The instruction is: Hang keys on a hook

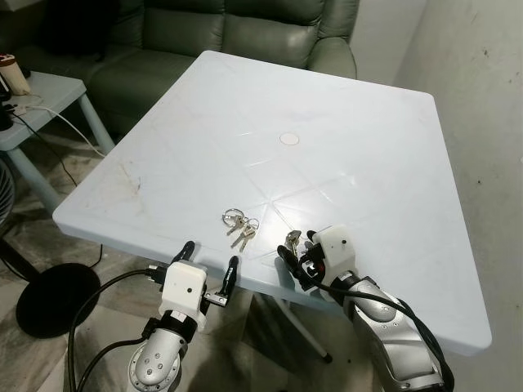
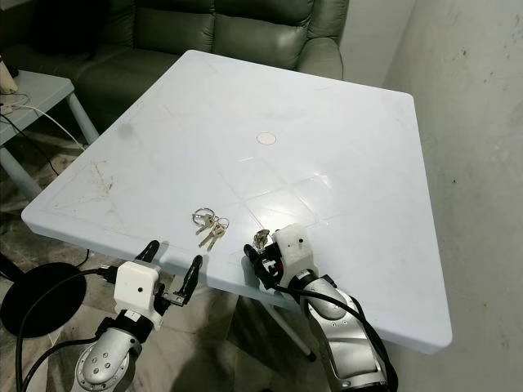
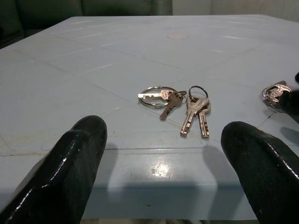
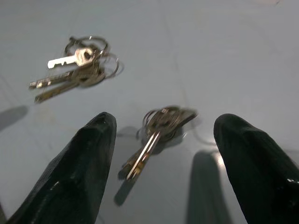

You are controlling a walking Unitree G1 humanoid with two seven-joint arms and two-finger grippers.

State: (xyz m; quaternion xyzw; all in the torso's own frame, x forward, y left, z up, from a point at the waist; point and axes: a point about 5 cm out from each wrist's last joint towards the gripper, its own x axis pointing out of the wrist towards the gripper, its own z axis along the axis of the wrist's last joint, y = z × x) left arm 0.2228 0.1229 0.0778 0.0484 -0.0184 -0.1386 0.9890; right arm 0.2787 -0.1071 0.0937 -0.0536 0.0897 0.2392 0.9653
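Right now I have two bunches of keys on the pale blue surface (image 1: 368, 147), both low in the head frames near its front edge. One bunch (image 1: 239, 224), on joined rings, lies flat just left of centre; in the left wrist view it sits mid-frame (image 3: 180, 105), two keys on a ring to the left and a pair fanned toward the camera. The other bunch (image 1: 292, 240) lies just to the right of the first, a little nearer the edge, and my right gripper (image 1: 297, 255) is over it. In the right wrist view this second bunch (image 4: 159, 128) rests on the surface between the two black fingers (image 4: 77, 172), which are spread apart on either side and not touching it; the first bunch (image 4: 77, 65) shows in the upper left of that frame.

My left gripper (image 1: 209, 272) sits lower left of centre in the head view, at the front edge below the first bunch, its fingers (image 3: 65, 168) also spread wide with nothing between them.

A small round cap (image 1: 289, 139) marks the middle of the surface. Beyond it, at the top of the frame, is a grey-green sofa (image 1: 237, 33). Upper left stands a small side table (image 1: 49, 94) with a white cable trailing off it, and a black round base (image 1: 57, 298) rests on the floor at lower left.
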